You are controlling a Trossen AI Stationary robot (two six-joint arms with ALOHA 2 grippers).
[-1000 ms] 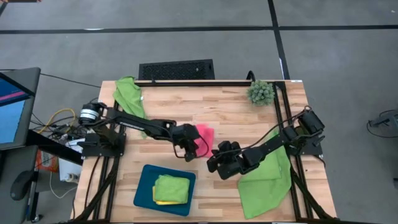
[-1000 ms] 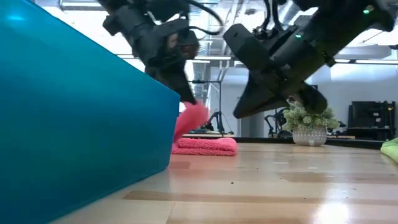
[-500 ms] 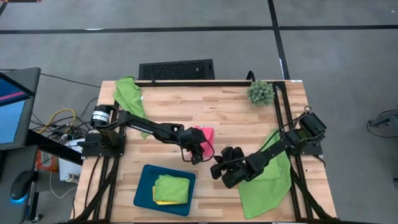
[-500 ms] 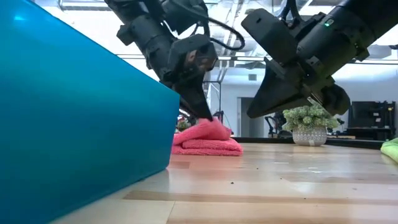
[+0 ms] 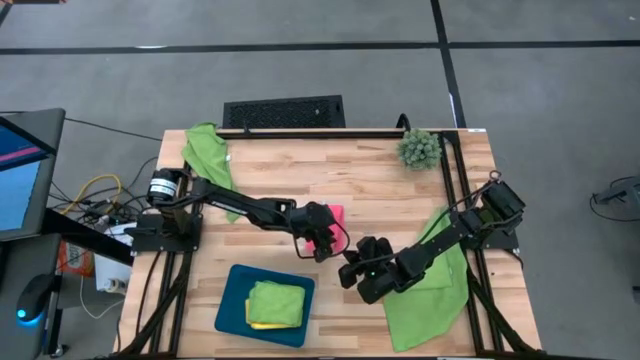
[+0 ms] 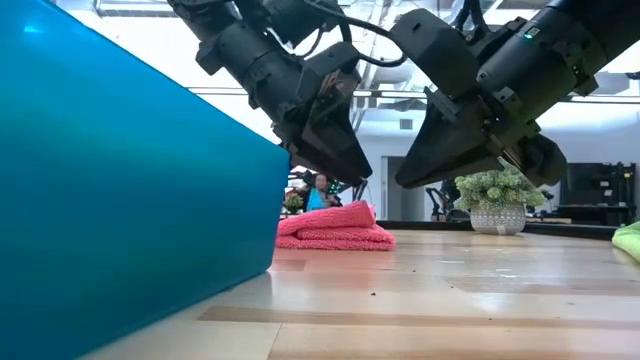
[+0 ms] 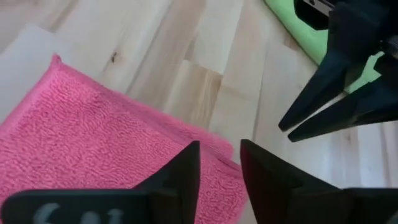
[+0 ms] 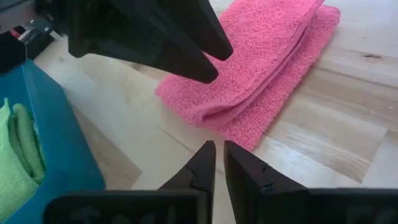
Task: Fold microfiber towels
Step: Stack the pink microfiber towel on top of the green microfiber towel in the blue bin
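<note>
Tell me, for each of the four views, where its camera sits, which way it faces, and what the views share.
High view: above the table, looking straight down; both arms, left pincer, right pincer.
Low view: at table-top height, looking level past the teal tray; both pincers come in from above.
Left wrist view: on the left wrist, looking past its own fingers, slightly apart.
Right wrist view: on the right wrist, looking past its own fingers, nearly together.
Shared: all four show the folded pink towel.

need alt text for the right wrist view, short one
A folded pink towel lies on the wooden table, just ahead of the right gripper, whose dark fingers are slightly parted and hold nothing. The left gripper hangs above the towel, and the teal tray holds green towels at one edge.
</note>
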